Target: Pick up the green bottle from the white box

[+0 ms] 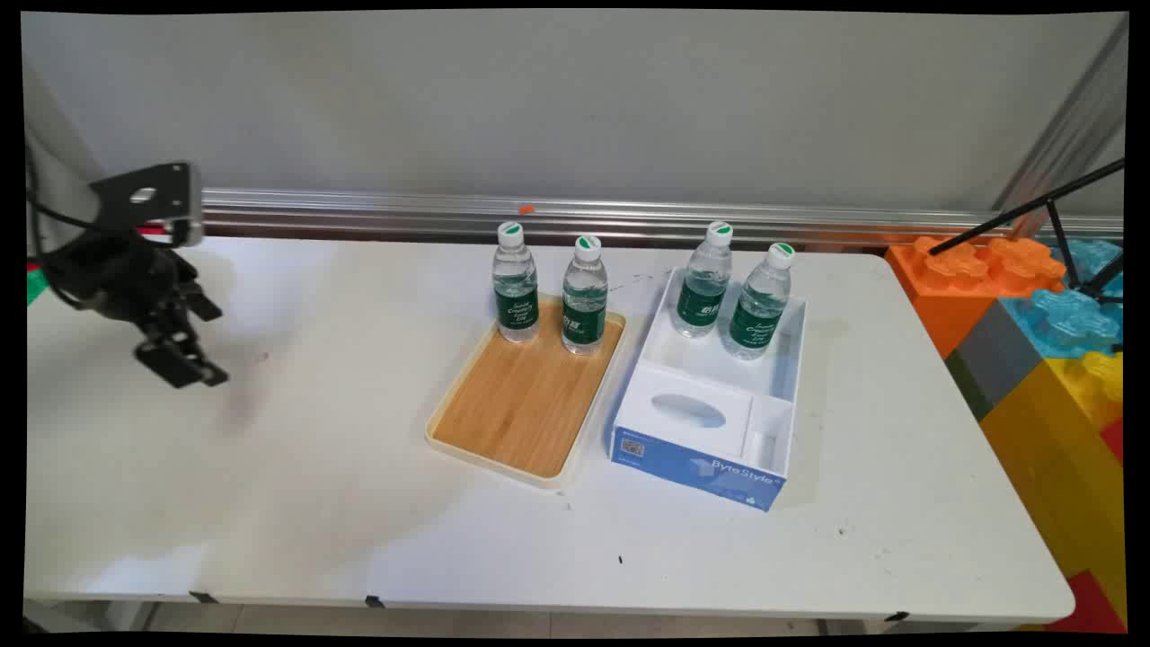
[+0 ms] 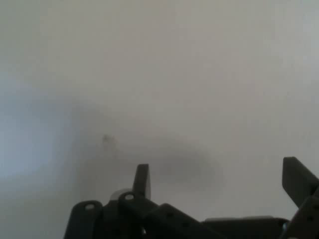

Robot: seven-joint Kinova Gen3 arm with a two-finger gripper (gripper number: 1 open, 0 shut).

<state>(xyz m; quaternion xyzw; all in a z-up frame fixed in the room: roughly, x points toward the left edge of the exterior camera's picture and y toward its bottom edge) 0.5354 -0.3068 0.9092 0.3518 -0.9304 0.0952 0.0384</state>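
Main view: gripper (image 1: 184,359) over bare table (image 1: 314,503) at left, fingers spread wide, holding nothing | wooden tray (image 1: 521,404) mid-table, two water bottles (image 1: 516,283) upright at its far end | white-and-blue box (image 1: 710,467) just right, two more bottles (image 1: 762,305) inside

A white counter (image 1: 269,503) stands against a plain grey wall (image 1: 575,99). A metal rail (image 1: 629,216) runs along its far edge. Big coloured toy blocks (image 1: 1051,359) are stacked at the right.
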